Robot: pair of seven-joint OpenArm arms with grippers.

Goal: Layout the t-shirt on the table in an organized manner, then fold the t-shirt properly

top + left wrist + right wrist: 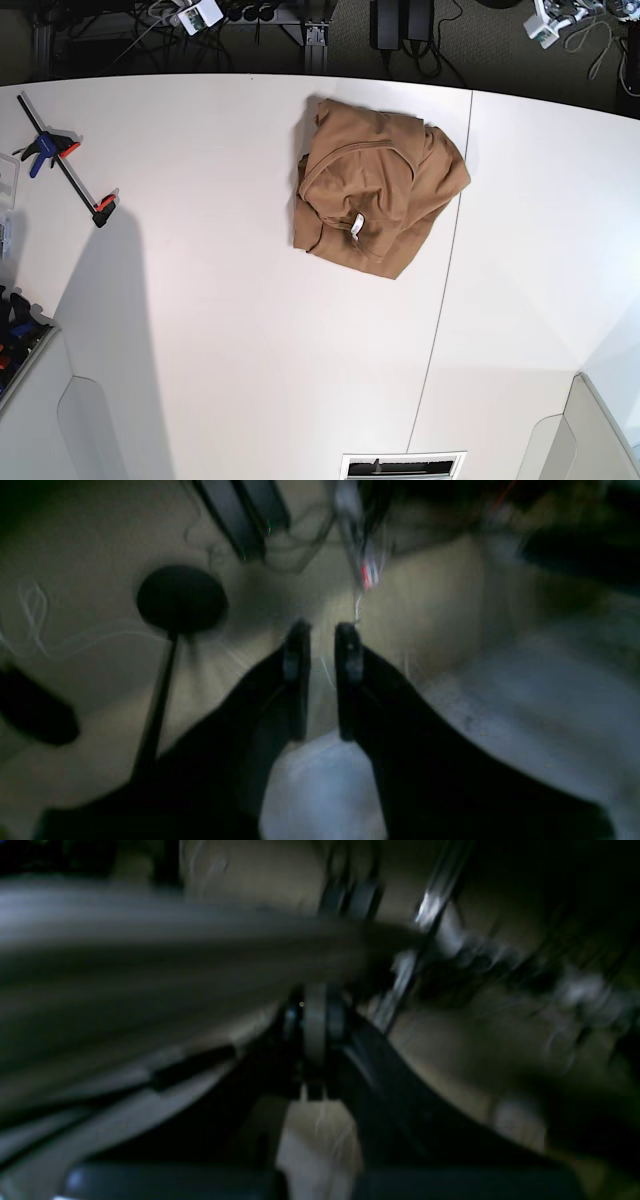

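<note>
Shirt: the t-shirt sits bunched in a loose heap at the far middle of the surface, collar and white tag facing up, one edge lying right at the dark seam line.
Step in hand: the very start — nothing laid out yet, no sleeve or hem spread flat.
Left gripper: fingers a little apart with a narrow gap, nothing between them; the wrist view is blurred and looks off past the surface edge.
Right gripper: pressed together, pinching nothing that I can make out — the view is dark and smeared.
Arms: both show only in part at the top edge of the base view, so both look well apart from the shirt.
Next move: by my read, both arms need to reach in to the heap, find two corners or the shoulders, and draw the cloth out flat.
Watch for: layers are tucked under, so a grab may take more than one.
</note>
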